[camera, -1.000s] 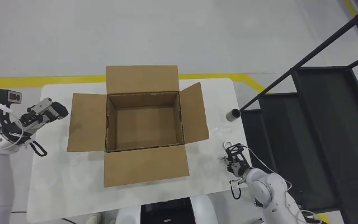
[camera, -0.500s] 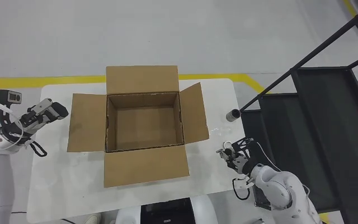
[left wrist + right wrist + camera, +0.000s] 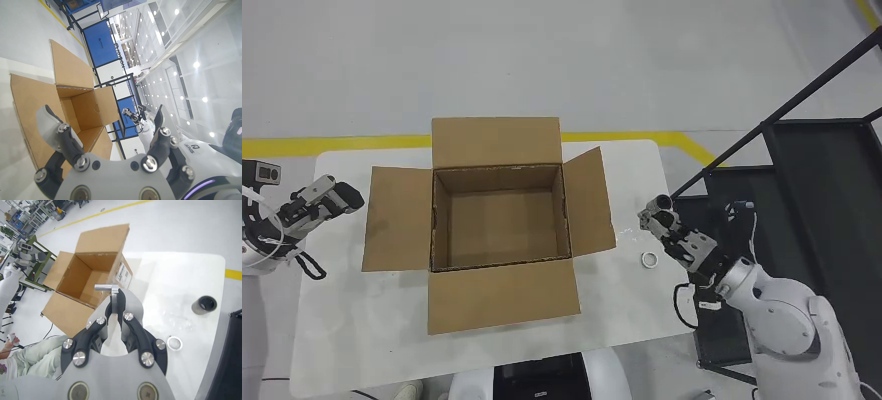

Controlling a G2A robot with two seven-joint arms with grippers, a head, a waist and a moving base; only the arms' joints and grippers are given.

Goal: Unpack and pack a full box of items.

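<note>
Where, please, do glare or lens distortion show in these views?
Left wrist view: ceiling lamps flare brightly and straight lines bow near the edges. Right wrist view: the metal part glints, the table has a soft sheen by the dark cylinder, and its edge curves. Top view: even light; the box flaps look straight.

- Left gripper (image 3: 103,113): grey metal plate, black linkages, silver screws; pale grey jaws with black pads.
- Right gripper (image 3: 115,297): same grey plate, black links, silver screws, two brass-ringed sockets.
- Right arm (image 3: 777,320): rounded glossy white shells, black cable looped at the wrist.
- Left arm (image 3: 257,245): white shell, black cable loop.
</note>
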